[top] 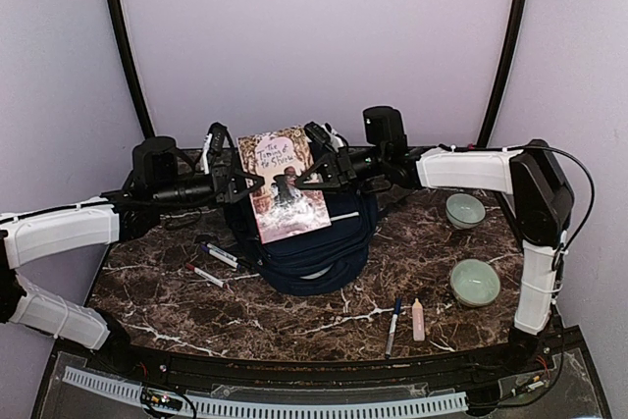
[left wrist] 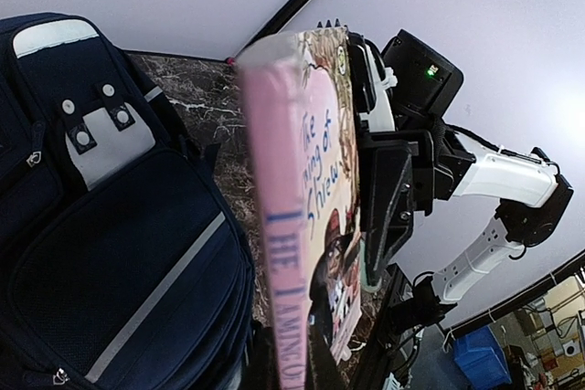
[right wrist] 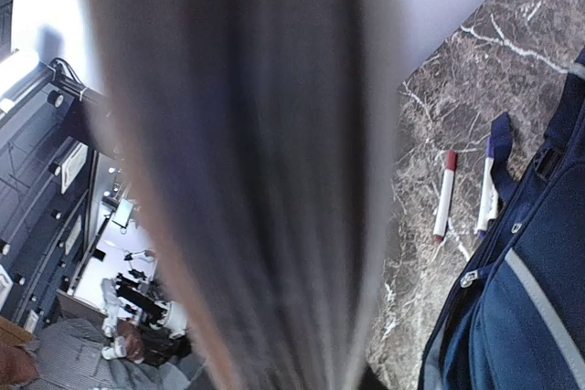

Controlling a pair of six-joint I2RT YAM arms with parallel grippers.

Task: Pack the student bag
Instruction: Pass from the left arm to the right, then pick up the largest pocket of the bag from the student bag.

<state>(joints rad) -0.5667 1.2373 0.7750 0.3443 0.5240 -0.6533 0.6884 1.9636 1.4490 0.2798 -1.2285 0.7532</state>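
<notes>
Navy fabric, the student bag (top: pixel 312 247) slumps soft on the table (top: pixel 294 321) beneath the book (top: pixel 285 183); we would grasp its seamed top rim. Left gripper (top: pixel 240 183) clamps the book's spine; right gripper (top: pixel 319 172) straddles its pages, whether pinching we cannot tell.

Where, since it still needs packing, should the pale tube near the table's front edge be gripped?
Take the pale tube at its middle, straight down from above, pinching across its width. It lies flat, long axis running near to far, with the pen lying apart on its left.
</notes>
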